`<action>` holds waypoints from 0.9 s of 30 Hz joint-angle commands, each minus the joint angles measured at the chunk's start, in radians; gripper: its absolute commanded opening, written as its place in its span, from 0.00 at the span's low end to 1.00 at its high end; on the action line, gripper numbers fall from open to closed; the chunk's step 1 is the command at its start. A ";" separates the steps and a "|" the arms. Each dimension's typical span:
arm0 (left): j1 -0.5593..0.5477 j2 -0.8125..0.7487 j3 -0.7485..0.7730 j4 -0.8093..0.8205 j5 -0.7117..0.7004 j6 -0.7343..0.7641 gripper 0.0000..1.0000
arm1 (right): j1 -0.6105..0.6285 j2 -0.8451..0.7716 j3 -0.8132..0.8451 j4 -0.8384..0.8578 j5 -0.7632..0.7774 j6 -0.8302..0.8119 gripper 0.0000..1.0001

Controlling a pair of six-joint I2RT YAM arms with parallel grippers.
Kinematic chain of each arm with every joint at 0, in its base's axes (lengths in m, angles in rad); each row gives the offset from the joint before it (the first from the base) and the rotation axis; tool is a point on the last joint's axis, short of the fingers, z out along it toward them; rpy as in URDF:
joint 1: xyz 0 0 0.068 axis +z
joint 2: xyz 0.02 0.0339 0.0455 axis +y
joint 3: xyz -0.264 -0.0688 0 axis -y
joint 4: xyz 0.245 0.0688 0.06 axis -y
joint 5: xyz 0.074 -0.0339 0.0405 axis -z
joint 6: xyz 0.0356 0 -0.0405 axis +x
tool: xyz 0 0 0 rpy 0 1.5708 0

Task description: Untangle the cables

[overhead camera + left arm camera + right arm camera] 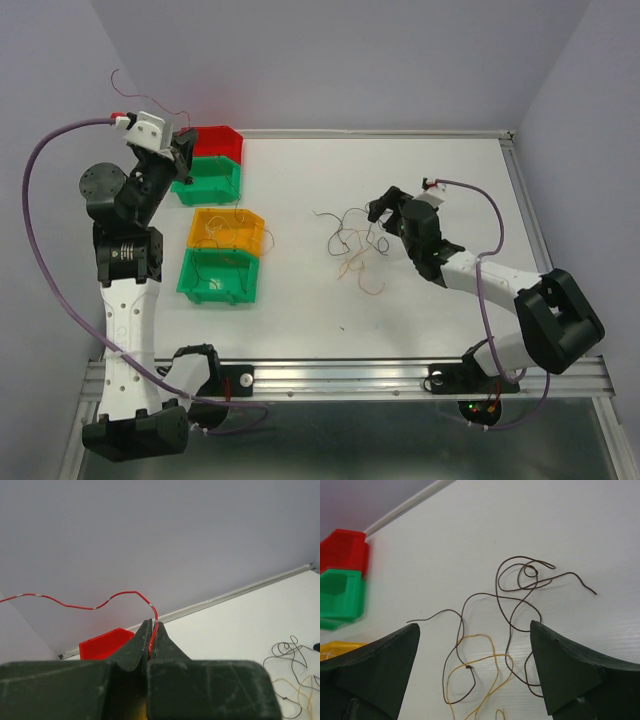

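Note:
A loose tangle of thin cables point(355, 245) lies mid-table. The right wrist view shows a dark brown strand point(502, 587) looping over a yellow one point(485, 657). My right gripper point(385, 212) hovers at the tangle's right side, open point(475, 624), with the strands lying on the table between its fingers and nothing gripped. My left gripper point(180, 150) is raised at the far left over the red bin, shut point(152, 625) on a red cable point(125, 593). The free end of that red cable point(125, 85) curls up and to the left in the air.
Four bins stand left of centre: red point(218, 142) and green point(210, 178) at the back, an orange-yellow one point(228, 228) and another green one point(220, 275) nearer, the latter two with thin strands inside. A rail point(400, 132) edges the table's far side.

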 commanded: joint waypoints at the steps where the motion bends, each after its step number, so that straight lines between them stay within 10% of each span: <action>1: 0.001 -0.043 0.013 -0.046 0.161 0.099 0.00 | 0.003 -0.061 -0.027 0.129 -0.141 -0.077 0.96; 27: 0.001 -0.165 -0.196 -0.191 0.134 0.291 0.00 | 0.003 -0.090 -0.070 0.206 -0.280 -0.077 0.95</action>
